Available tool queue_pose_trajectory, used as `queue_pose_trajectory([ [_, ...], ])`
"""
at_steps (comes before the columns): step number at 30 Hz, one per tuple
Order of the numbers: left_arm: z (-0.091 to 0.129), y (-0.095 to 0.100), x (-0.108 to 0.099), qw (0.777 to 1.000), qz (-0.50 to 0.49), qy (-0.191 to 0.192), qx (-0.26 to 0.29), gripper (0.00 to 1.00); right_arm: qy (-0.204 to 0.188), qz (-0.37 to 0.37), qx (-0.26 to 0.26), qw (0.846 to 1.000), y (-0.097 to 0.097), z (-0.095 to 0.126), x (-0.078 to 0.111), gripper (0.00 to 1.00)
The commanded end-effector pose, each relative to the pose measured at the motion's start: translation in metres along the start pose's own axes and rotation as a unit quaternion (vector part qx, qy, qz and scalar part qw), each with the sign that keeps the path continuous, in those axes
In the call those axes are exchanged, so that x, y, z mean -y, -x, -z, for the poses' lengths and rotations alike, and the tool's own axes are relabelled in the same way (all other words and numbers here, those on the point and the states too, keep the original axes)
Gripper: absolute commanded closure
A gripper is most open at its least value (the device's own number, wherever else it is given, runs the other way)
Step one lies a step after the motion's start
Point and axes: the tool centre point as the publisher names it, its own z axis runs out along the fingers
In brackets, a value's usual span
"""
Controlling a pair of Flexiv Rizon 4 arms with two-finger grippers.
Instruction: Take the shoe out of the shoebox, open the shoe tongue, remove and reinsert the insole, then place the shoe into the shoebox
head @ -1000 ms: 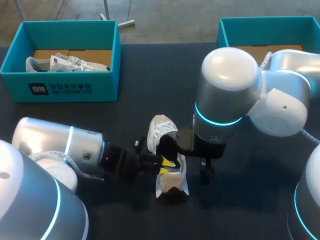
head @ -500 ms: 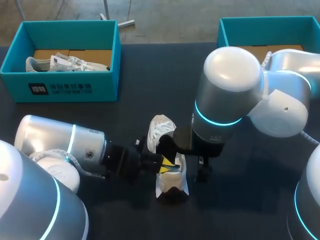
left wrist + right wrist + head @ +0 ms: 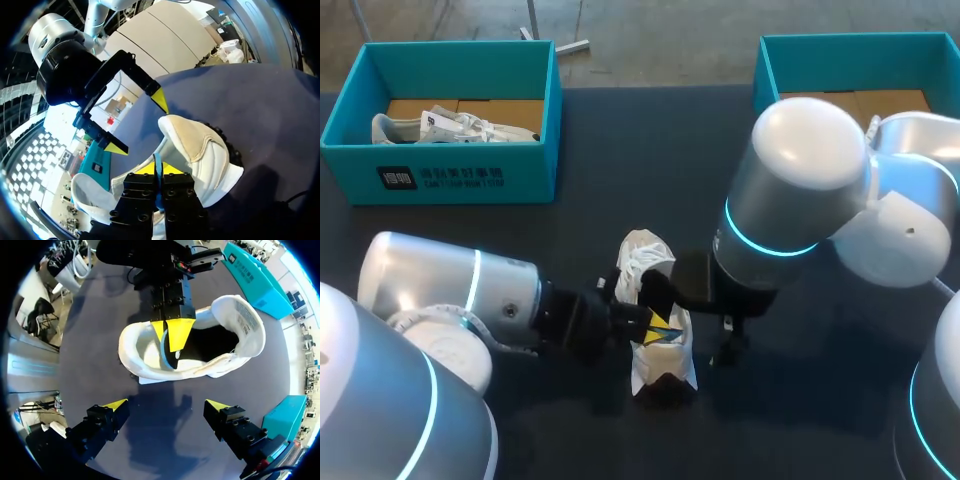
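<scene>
Two grippers at shoe [image 3: 642, 262], mid-table, well apart from shoebox [image 3: 450, 175]. Left gripper [image 3: 159, 169], in from 9 o'clock, pinches insole [image 3: 166, 347] edge. Right gripper [image 3: 166, 406] spread wide, empty, at 3 o'clock. Best: right steadies shoe, left draws insole slowly.

White shoe standing between two arms at mid-table

The shoe [image 3: 658, 365] stands on the dark table [image 3: 610, 150]. The left gripper [image 3: 660, 328], coming in from the left, has its yellow tips pressed together on a blue-edged insole [image 3: 667, 339] at the shoe's opening. The right gripper [image 3: 695, 315] hangs just beside the shoe, fingers spread. A teal shoebox [image 3: 450, 180] at the far left holds a second shoe [image 3: 450, 125].
</scene>
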Motion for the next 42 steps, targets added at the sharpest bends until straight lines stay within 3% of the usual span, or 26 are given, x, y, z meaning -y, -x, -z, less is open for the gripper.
queue_pose_trajectory([
  [1, -0.005, -0.002, -0.002, 1.000, -0.003, 0.009, -0.001, 1.00, 0.007, 0.005, -0.004, 1.000, 0.001, -0.003, 0.003, 0.00],
  [12, 0.000, -0.001, 0.001, 1.000, -0.003, 0.011, 0.002, 1.00, 0.007, 0.005, -0.004, 1.000, 0.001, -0.003, 0.003, 0.00],
  [16, 0.005, 0.000, 0.006, 1.000, 0.002, -0.005, 0.006, 0.73, 0.007, 0.005, -0.004, 1.000, 0.001, -0.003, 0.003, 0.00],
  [19, 0.008, 0.003, 0.010, 1.000, 0.005, -0.016, 0.010, 0.67, 0.007, 0.005, -0.004, 1.000, 0.001, -0.003, 0.003, 0.00],
  [33, 0.025, 0.007, 0.023, 0.998, 0.021, -0.057, 0.007, 0.65, 0.007, 0.005, -0.004, 1.000, 0.001, -0.003, 0.003, 0.00],
  [42, 0.045, 0.012, 0.027, 0.998, 0.009, -0.046, -0.033, 0.65, 0.007, 0.005, -0.004, 1.000, 0.001, -0.003, 0.003, 0.00],
])
